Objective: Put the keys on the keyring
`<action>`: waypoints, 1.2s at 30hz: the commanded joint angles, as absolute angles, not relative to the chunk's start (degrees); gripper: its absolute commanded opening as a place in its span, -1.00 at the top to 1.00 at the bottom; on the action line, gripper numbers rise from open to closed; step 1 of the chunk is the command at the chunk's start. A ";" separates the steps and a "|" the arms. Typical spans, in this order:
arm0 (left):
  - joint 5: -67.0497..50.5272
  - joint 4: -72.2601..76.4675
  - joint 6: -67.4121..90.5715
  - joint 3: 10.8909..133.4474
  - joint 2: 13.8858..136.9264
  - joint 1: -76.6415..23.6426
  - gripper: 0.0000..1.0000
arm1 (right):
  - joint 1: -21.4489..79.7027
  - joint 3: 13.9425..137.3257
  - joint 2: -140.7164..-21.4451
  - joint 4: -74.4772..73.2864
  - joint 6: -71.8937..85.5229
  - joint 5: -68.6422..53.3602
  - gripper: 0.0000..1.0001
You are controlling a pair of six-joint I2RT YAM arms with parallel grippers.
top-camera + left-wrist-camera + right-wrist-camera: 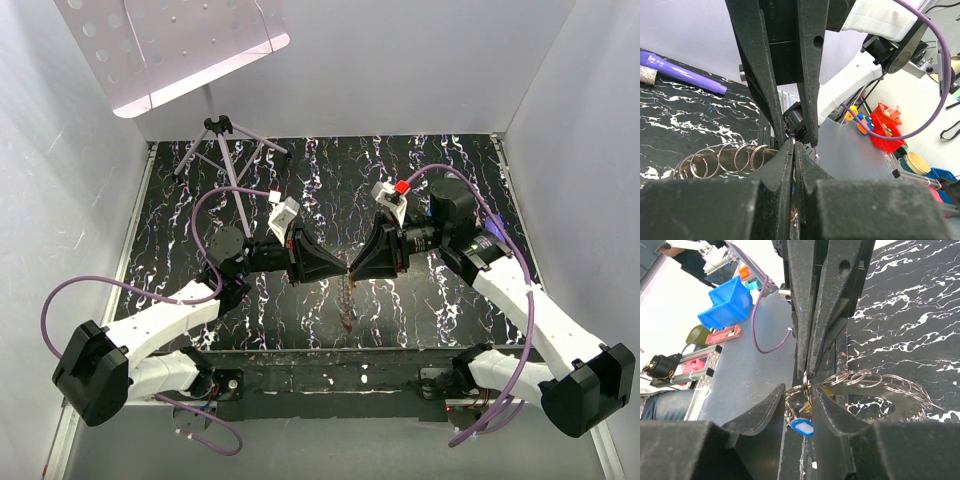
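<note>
Seen from above, two black-fingered robot arms reach in from 7 and 5 o'clock and meet nose to nose at the middle of a black, white-veined surface point(450, 300). The left gripper point(338, 272) has its jaws pressed fully together, and the right wrist camera shows the top loop of the keyring point(865, 380), a bunch of linked silver rings, pinched at their tips. The right gripper point(360, 268) faces it with its jaws a narrow way apart, one on each side of the ring cluster; whether they touch the rings cannot be told. Between those jaws, just under the rings toward 6 o'clock, hangs a key with a blue plastic head point(802, 428). In the overhead view the ring chain trails from the meeting point toward 6 o'clock, ending in a small reddish piece too small to make out. In the left wrist view a purple marker pen point(682, 72) lies on the surface at 10 o'clock. A thin tripod stand point(222, 140) is at 11 o'clock in the overhead view.
</note>
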State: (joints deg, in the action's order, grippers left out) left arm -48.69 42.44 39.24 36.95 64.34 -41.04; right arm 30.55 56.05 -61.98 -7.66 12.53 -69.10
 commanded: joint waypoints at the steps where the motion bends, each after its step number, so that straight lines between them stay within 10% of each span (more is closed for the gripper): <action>1: -46.76 43.68 38.85 37.27 63.37 -40.87 1.00 | 31.11 55.37 -61.87 -4.75 13.97 -68.12 0.36; 8: -46.32 42.89 38.67 37.18 63.11 -40.78 1.00 | 31.11 55.11 -61.79 -4.83 13.97 -67.85 0.96; 14: -47.11 37.90 37.97 38.32 62.84 -40.43 1.00 | 31.11 55.46 -61.70 -8.43 10.74 -67.76 0.97; 22: -55.97 18.07 35.70 43.67 61.87 -35.51 -0.10 | 31.11 59.76 -61.52 -37.51 -17.21 -70.05 0.97; 36: -62.93 4.31 28.57 55.45 71.45 -40.78 -0.18 | 31.11 58.80 -63.54 -38.41 -15.47 -70.93 0.97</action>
